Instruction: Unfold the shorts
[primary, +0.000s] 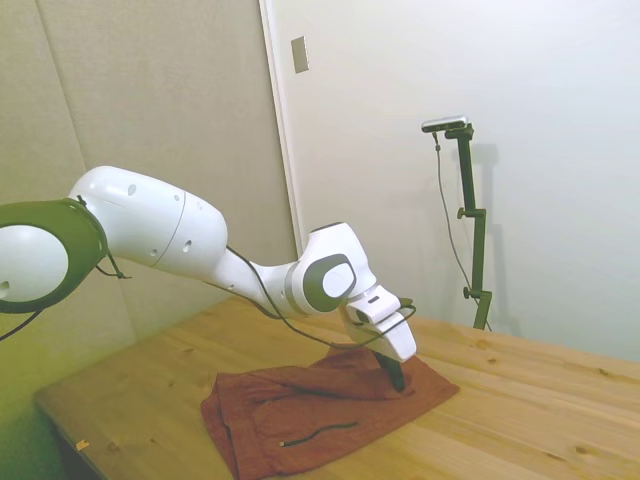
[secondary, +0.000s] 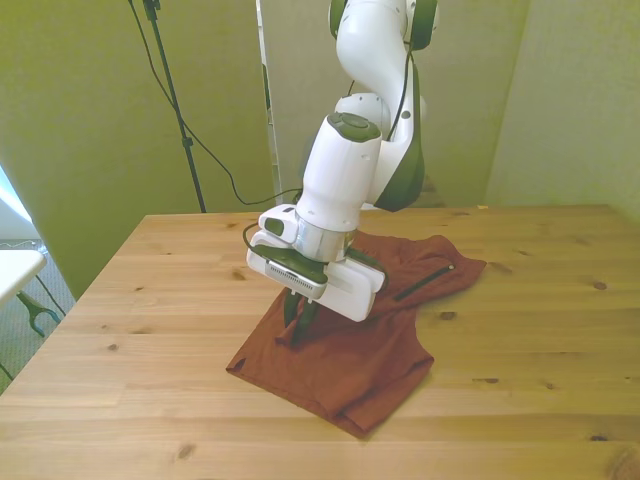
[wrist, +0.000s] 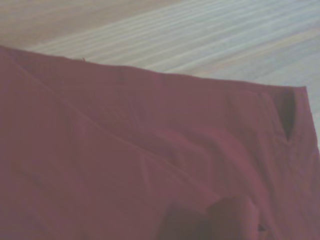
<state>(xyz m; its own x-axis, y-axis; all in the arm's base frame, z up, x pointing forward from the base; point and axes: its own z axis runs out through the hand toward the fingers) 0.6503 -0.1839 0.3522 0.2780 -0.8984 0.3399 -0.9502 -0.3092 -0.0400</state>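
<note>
the shorts (secondary: 345, 345) lie in the middle of the wooden table (secondary: 130, 330), bunched up and folded over on themselves. in the front view they run from a folded edge near the front to a part with a thin dark zipper line (secondary: 425, 282) on the front view's right.

the gripper (secondary: 298, 322) is down on the cloth, on the side toward the front view's left. its dark tips look pinched together on a little ridge of cloth, so i think it is clenched on the shorts, but the tips are small and dark and i am not fully sure.

to do this step well, the gripper should hold only the top layer, not both layers. then it should lift a little and pull the flap slowly away from the fold, so the rest stays flat on the table. a fast pull would likely drag the whole pile along.

the side view shows the shorts (primary: 300, 415) from the zipper (primary: 320, 433) end, and how low the gripper (primary: 397, 377) sits. the front view shows the folded edge and the pinch better. the wrist view shows only red cloth (wrist: 150, 165) up close, with one straight edge against the table (wrist: 200, 35), and it is blurry.
</note>
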